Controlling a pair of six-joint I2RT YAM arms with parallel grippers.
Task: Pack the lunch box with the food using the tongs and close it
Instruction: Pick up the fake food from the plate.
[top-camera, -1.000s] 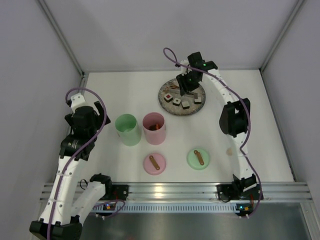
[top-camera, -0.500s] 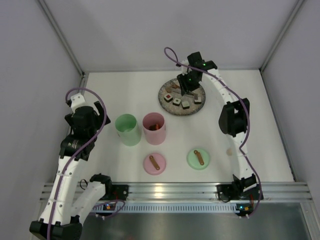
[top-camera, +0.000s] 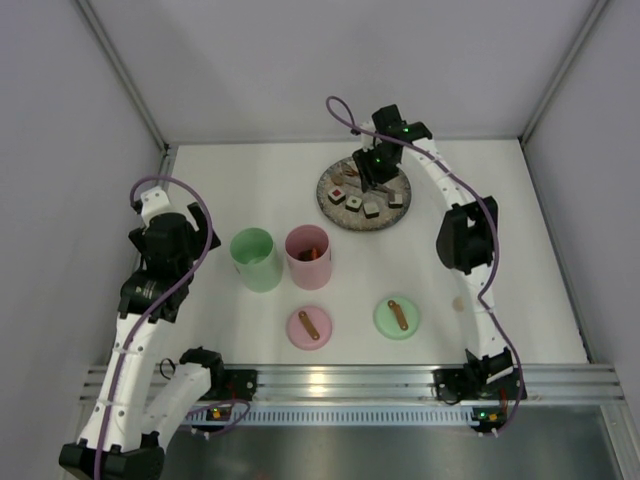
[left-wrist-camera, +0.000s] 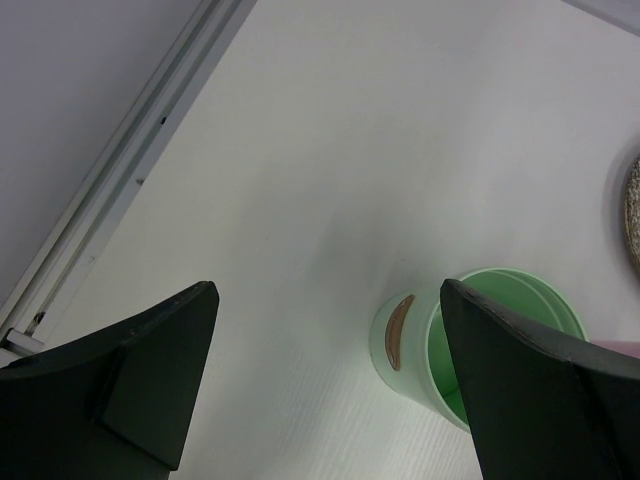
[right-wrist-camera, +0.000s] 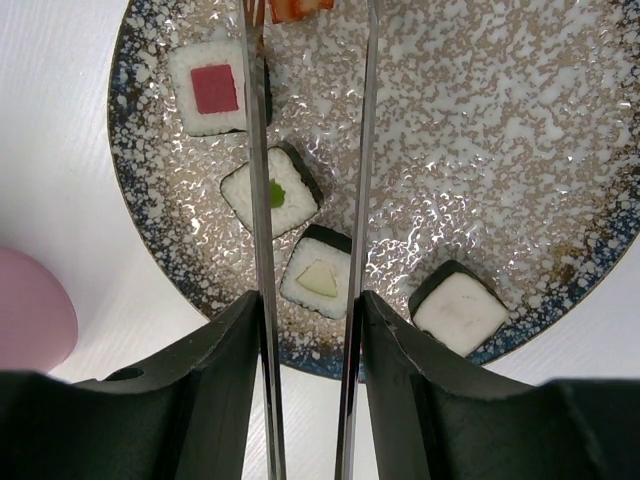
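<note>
The food lies on a speckled plate (top-camera: 326, 196) (right-wrist-camera: 520, 150) at the back. It includes sushi rolls with a red centre (right-wrist-camera: 215, 87), a green centre (right-wrist-camera: 270, 192) and a pale centre (right-wrist-camera: 318, 278), plus a plain white one (right-wrist-camera: 460, 308). My right gripper (top-camera: 372, 175) (right-wrist-camera: 308, 305) is shut on the silver tongs (right-wrist-camera: 256, 200). Their two arms run apart over the plate toward an orange piece (right-wrist-camera: 298, 8) at the view's top edge. The lunch box stands open as a green tub (top-camera: 256, 258) (left-wrist-camera: 500, 340) and a pink tub (top-camera: 308, 256). Left of the green tub, my left gripper (top-camera: 190, 238) (left-wrist-camera: 325, 300) hangs open and holds nothing.
A pink lid (top-camera: 309, 327) and a green lid (top-camera: 397, 318), each with a brown strap, lie near the front edge. Something brown sits inside the pink tub. A small pale object (top-camera: 458, 301) lies by the right arm. Walls close in the left, back and right.
The right gripper with the tongs has shifted only slightly over the plate. The left arm has not moved.
</note>
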